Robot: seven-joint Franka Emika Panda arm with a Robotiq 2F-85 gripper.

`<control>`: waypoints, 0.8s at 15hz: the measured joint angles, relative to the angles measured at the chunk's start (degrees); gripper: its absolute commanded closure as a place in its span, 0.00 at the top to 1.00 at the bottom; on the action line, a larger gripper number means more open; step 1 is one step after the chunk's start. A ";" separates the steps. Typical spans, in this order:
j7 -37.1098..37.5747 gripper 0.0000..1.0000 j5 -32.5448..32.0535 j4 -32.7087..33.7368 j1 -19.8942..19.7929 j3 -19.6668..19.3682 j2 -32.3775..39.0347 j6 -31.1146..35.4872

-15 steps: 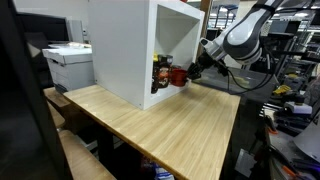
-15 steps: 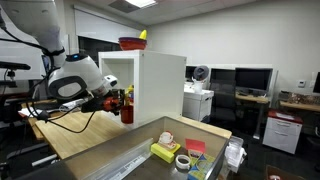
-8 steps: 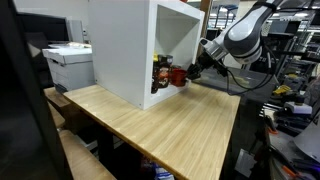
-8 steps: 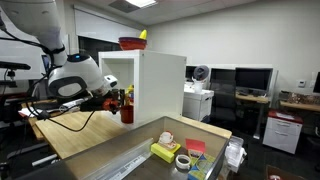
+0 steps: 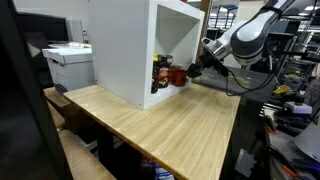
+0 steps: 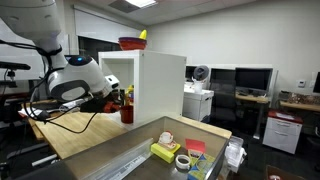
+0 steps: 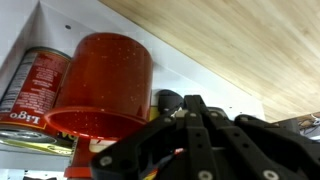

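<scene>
A red plastic cup [image 7: 100,85] stands at the open side of a white box [image 5: 120,45] on the wooden table [image 5: 170,125]. It appears in both exterior views, as the red cup [image 5: 178,75] and the red cup [image 6: 126,112]. My gripper [image 7: 190,108] is just beside the cup, with its fingers pressed together and nothing visible between them. From outside, the gripper [image 5: 194,69] sits at the box's mouth, close to the cup. A red "Ligo" can [image 7: 28,85] is next to the cup, and a small dark object [image 7: 168,99] lies behind my fingertips.
A red bowl [image 6: 131,43] and a yellow item rest on top of the box. A storage box [image 5: 68,62] stands behind the table. A grey tray [image 6: 150,165] with tape rolls and small items is in the foreground. Desks with monitors [image 6: 250,80] fill the room.
The fingers have closed the last small gap. The arm's upper part has shifted slightly; the red cup stays where it was.
</scene>
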 measured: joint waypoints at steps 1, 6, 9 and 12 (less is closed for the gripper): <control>0.61 0.00 -0.83 -0.07 -0.50 0.00 -0.62 -0.07; 1.53 0.14 -4.12 -0.08 -1.83 -0.40 -2.23 -1.69; 1.53 0.51 -4.14 0.04 -1.72 -0.50 -2.23 -1.69; 1.53 0.33 -4.52 0.11 -1.72 -0.66 -2.24 -1.69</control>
